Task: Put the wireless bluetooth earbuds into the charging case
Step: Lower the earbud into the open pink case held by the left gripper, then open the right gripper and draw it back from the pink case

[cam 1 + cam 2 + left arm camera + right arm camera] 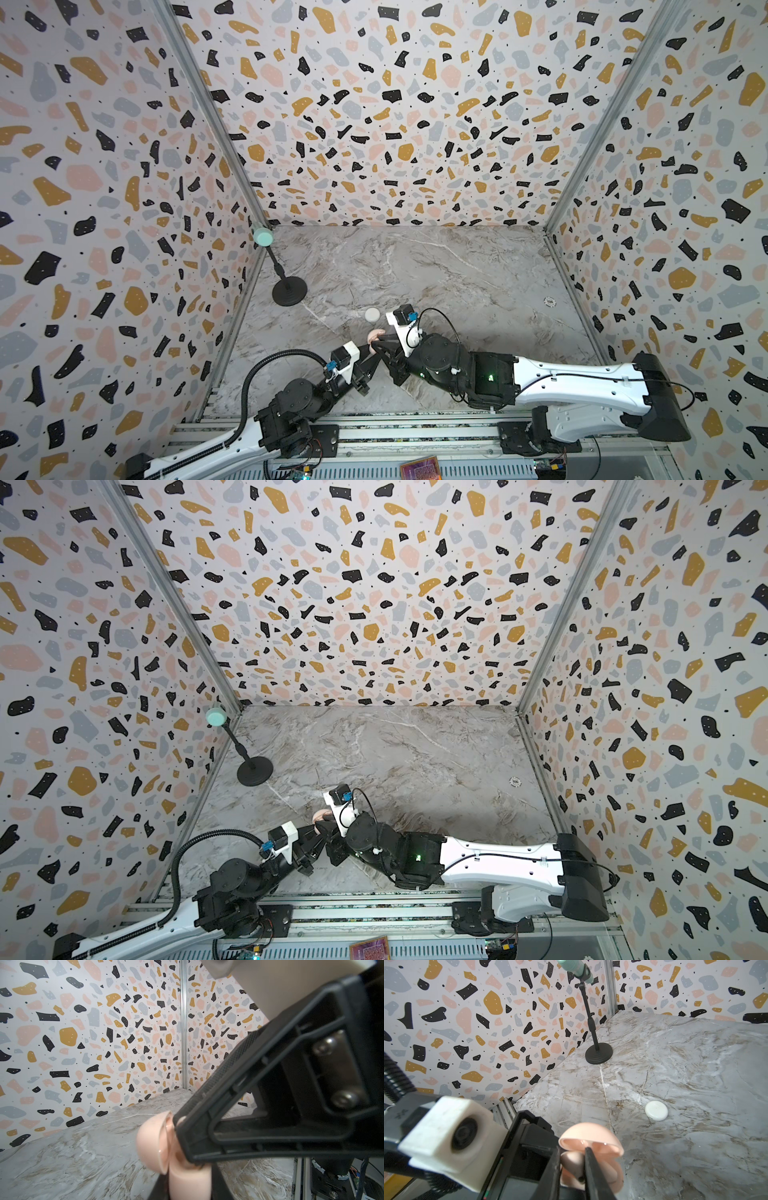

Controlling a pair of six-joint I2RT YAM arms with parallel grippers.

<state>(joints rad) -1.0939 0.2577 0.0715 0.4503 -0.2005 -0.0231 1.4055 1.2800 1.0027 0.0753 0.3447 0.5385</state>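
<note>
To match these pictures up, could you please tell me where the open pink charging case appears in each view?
Both top views: pink charging case, low centre of the picture.
Left wrist: close up in the foreground, lid open.
Right wrist: in the foreground, nearer than the white round case.
Shared landmark: black stand base; it is absent from the left wrist view.

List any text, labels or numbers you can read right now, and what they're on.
Nothing can be read for certain.
Round token on the table: printed mark in its middle, too small to read.
White case: tiny dark mark at its edge, blurred.
Patterned board by the front rail: no legible lettering.
</note>
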